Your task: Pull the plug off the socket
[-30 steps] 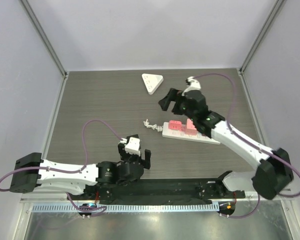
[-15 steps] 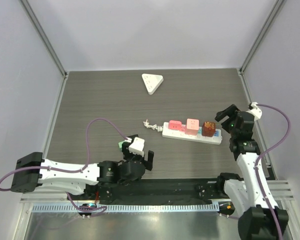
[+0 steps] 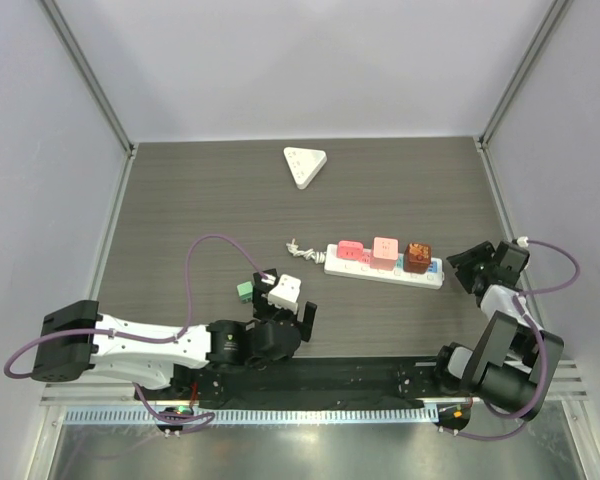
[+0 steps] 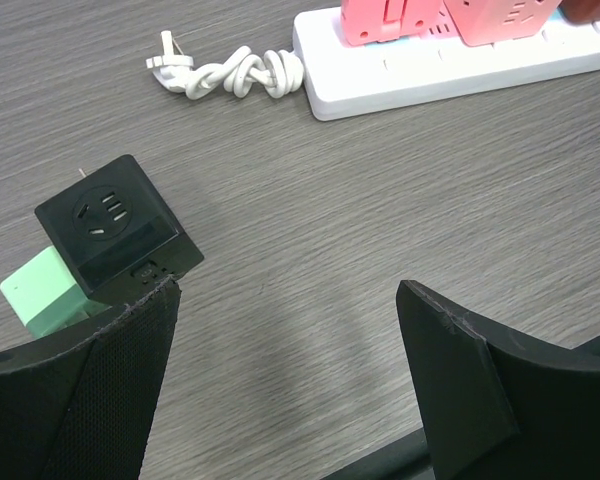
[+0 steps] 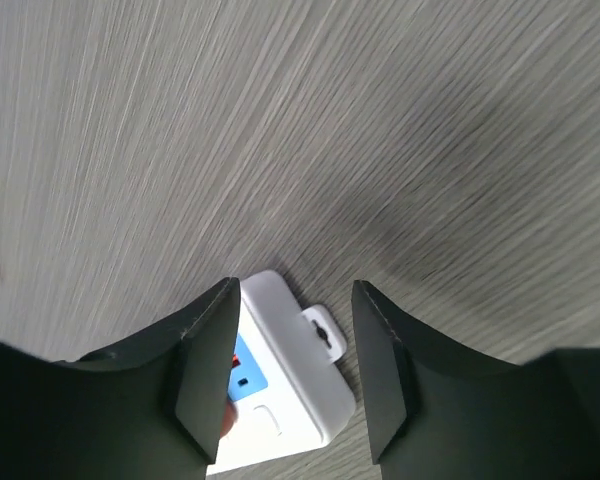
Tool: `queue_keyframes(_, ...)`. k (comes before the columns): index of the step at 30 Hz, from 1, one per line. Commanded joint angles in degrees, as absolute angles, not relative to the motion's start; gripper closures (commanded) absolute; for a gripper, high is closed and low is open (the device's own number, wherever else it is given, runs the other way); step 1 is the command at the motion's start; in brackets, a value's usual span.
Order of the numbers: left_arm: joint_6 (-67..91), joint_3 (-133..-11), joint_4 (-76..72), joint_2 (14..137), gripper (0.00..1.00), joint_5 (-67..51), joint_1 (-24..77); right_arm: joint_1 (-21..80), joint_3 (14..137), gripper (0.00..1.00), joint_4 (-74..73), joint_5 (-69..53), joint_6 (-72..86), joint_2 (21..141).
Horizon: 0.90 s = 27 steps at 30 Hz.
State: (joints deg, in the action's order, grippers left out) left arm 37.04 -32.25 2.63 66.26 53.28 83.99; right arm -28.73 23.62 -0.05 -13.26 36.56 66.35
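The white power strip (image 3: 380,270) lies across the table with two pink plugs (image 3: 351,251) (image 3: 384,248) and a brown plug (image 3: 417,257) seated in it. My right gripper (image 3: 478,266) hovers at the strip's right end (image 5: 290,370). In the right wrist view its jaws (image 5: 295,300) stand partly apart, one finger over the strip's top and the other past its mounting tab, gripping nothing. My left gripper (image 3: 283,307) is open over bare table (image 4: 287,300). A black cube plug (image 4: 115,225) and a green one (image 4: 40,290) sit by its left finger.
A white triangular socket (image 3: 305,163) lies at the back. The strip's knotted white cord (image 3: 302,248) trails off its left end (image 4: 230,75). Grey walls enclose the table on three sides.
My right arm has swung back from over the strip's plugs to the strip's right end, and its jaws have narrowed. The left arm has shifted slightly right.
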Motion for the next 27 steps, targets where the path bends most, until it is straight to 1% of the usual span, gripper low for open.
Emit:
queue_keyframes(1,36.7,-33.5,0.7,65.9,0.11,54.6,84.2,-28.8,22.3,0.47,8.2,-19.7,38.1,67.1)
queue_keyframes(2,36.5,-33.6,0.4,65.9,0.11,54.6,84.3,-28.8,22.2,0.5,8.1,-19.6,37.9,67.1)
queue_keyframes(4,36.4,-33.5,0.3,66.3,0.11,54.6,84.2,-28.8,21.4,0.52,8.0,-20.1,37.7,66.8)
queue_keyframes(11,36.3,-33.6,0.3,66.3,0.11,54.6,84.3,-27.6,17.4,0.54,8.5,-21.4,37.4,65.7)
queue_keyframes(16,34.8,-32.3,-2.2,65.2,0.11,53.0,84.3,-25.7,14.5,0.6,9.3,-23.3,36.7,66.0)
queue_keyframes(18,34.6,-32.3,-2.2,64.7,0.1,52.7,84.3,-24.0,13.3,0.6,9.4,-24.3,37.4,64.4)
queue_keyframes(20,33.9,-32.7,-2.2,64.4,0.07,53.1,84.2,-21.6,12.5,0.6,8.2,-24.1,38.4,62.3)
queue_keyframes(21,33.3,-33.0,-2.2,64.2,0.05,53.9,84.0,-17.7,11.8,0.6,7.7,-23.0,39.5,60.0)
queue_keyframes(22,30.9,-33.7,-3.4,64.1,0.0,54.2,83.8,-15.4,11.3,0.6,7.0,-22.0,40.2,58.3)
queue_keyframes(24,28.8,-35.5,-4.0,64.5,0.0,52.7,81.2,-8.9,9.9,0.59,5.7,-18.6,42.6,54.3)
queue_keyframes(26,29.1,-40.8,-0.3,64.8,0.0,50.5,78.4,-7.5,9.3,0.58,3.6,-17.5,43.2,52.0)
queue_keyframes(27,29.5,-42.5,1.5,65.3,0.0,46.5,75.3,-7.4,9.1,0.57,2.8,-16.7,43.3,50.6)
